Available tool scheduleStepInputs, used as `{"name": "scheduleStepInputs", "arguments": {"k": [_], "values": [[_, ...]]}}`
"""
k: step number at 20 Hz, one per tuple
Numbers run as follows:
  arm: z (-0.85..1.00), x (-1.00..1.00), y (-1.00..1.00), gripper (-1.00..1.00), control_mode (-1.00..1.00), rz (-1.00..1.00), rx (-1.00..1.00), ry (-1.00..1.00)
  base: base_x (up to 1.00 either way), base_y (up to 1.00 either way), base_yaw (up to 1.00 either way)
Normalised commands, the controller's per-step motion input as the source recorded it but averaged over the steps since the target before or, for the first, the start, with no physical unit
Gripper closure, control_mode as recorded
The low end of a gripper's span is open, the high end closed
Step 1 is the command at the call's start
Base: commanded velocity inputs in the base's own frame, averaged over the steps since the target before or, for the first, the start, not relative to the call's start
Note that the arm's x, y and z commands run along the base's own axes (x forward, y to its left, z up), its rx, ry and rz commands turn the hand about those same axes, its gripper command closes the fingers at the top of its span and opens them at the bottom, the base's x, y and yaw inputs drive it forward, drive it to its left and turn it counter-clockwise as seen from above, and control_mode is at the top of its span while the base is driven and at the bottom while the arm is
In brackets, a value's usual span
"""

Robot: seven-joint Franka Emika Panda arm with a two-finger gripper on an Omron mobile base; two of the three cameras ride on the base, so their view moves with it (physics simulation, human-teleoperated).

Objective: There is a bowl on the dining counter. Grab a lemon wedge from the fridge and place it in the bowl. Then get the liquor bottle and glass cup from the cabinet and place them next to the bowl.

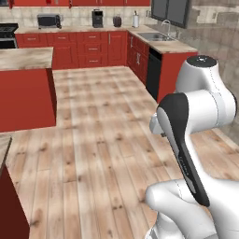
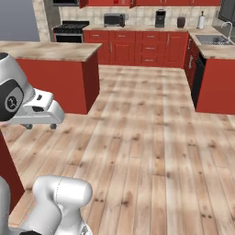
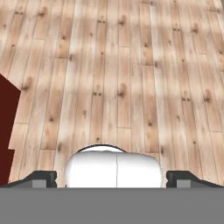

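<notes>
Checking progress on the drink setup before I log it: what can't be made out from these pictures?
- Dining counter: its top is cut off by the right base view's left edge, partly behind the arm; bare where visible, the rest can't be judged.
- Cabinet: cut off by the left base view's top edge.
- Tool: open, nothing between its fingertips.

Dining counter (image 2: 48, 50), beige-brown marbled top, plain red front, standing on wooden floor

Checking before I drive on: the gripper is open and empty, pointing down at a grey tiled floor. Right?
Not quite. The gripper is open and empty and points down, but the floor is light wooden planks, not grey tile; the hand view shows it, and both base views show the same planks.
</notes>
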Motion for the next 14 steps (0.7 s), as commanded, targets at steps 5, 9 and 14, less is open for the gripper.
{"name": "scheduleStepInputs", "arguments": {"k": [5,9,14], "values": [[0.00,0.00,0.00,-1.00,1.00,0.00,0.00,0.00,1.00,-0.25,0.04],[0.00,0.00,0.00,-1.00,1.00,0.00,0.00,0.00,1.00,-0.21,0.00],[0.00,0.00,0.00,-1.00,1.00,0.00,0.00,0.00,1.00,-0.24,0.00]]}}
